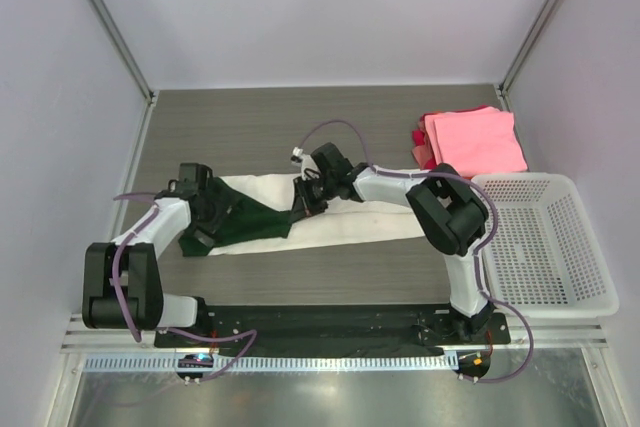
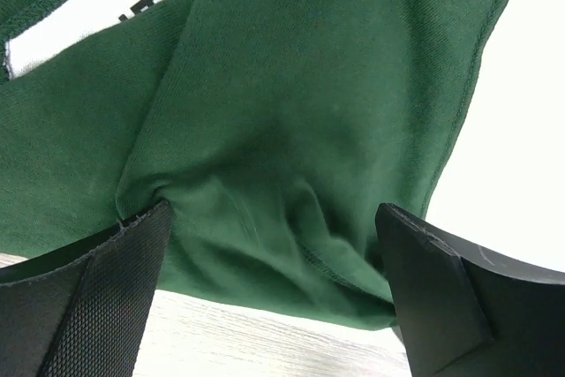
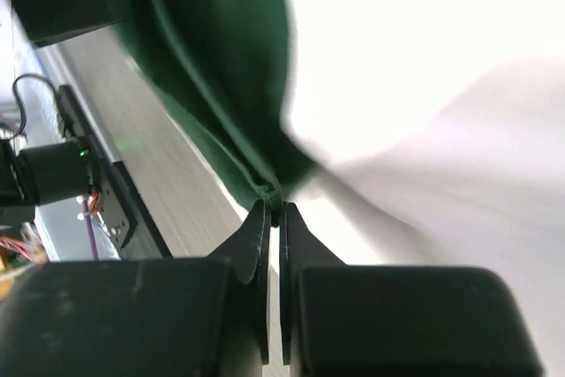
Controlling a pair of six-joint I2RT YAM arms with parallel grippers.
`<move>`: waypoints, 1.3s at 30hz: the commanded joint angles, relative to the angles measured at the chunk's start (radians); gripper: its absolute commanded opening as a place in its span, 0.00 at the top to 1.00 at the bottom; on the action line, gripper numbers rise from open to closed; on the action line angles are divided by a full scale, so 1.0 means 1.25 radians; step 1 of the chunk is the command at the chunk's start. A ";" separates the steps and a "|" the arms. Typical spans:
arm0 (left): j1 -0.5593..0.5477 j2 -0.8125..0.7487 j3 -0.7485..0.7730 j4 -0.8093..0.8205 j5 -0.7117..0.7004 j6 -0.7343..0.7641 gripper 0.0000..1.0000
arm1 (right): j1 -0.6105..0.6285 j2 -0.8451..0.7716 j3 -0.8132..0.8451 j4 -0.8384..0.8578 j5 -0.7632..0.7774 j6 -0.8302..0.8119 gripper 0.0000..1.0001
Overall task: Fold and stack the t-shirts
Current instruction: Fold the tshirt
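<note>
A cream-white t-shirt (image 1: 350, 222) with dark green sleeves lies spread across the middle of the table. My left gripper (image 1: 210, 222) is low over its left green sleeve (image 2: 291, 86). It is open, and its fingertips (image 2: 132, 262) straddle a bunched fold of green cloth just above the table. My right gripper (image 3: 274, 214) is at the shirt's middle (image 1: 305, 203), shut on the hem of green cloth (image 3: 212, 50) where it meets the white body (image 3: 424, 86). A stack of folded t-shirts, pink on top (image 1: 475, 137) with red beneath (image 1: 420, 142), lies at the back right.
A white mesh basket (image 1: 545, 247) stands at the right edge of the table, just in front of the folded stack. Both arm bases sit on a black rail (image 1: 320, 322) along the near edge. White walls close in the table on three sides.
</note>
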State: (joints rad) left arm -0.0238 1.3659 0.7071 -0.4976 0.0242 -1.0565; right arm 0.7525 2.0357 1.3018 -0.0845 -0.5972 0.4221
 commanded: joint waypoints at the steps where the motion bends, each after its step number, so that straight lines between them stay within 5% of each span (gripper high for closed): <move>1: -0.001 0.009 -0.024 0.021 -0.085 0.016 0.00 | -0.040 -0.006 0.031 -0.099 0.004 0.007 0.98; 6: -0.010 -0.009 -0.028 0.020 -0.119 0.024 0.00 | -0.044 -0.007 0.059 -0.151 0.011 0.008 0.51; 9: -0.012 -0.027 -0.017 0.014 -0.124 0.035 0.00 | -0.042 -0.038 0.051 -0.151 0.019 0.004 0.42; 16: -0.013 -0.134 0.033 -0.047 -0.147 0.050 0.00 | -0.044 -0.173 -0.014 -0.194 0.141 -0.016 0.52; 23: -0.025 -0.272 0.021 -0.106 -0.114 0.021 0.00 | -0.062 -0.329 -0.118 -0.323 0.552 0.020 0.99; 28: -0.046 -0.359 -0.075 -0.119 -0.097 -0.082 0.00 | -0.107 -0.428 -0.253 -0.358 0.750 0.100 0.99; 39: -0.055 -0.381 -0.196 -0.004 -0.116 -0.182 0.00 | -0.139 -0.356 -0.314 -0.341 0.826 0.147 0.99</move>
State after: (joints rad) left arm -0.0895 0.8883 0.4667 -0.5751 -0.1047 -1.2308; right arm 0.5808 1.5570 0.9005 -0.5320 0.3496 0.5652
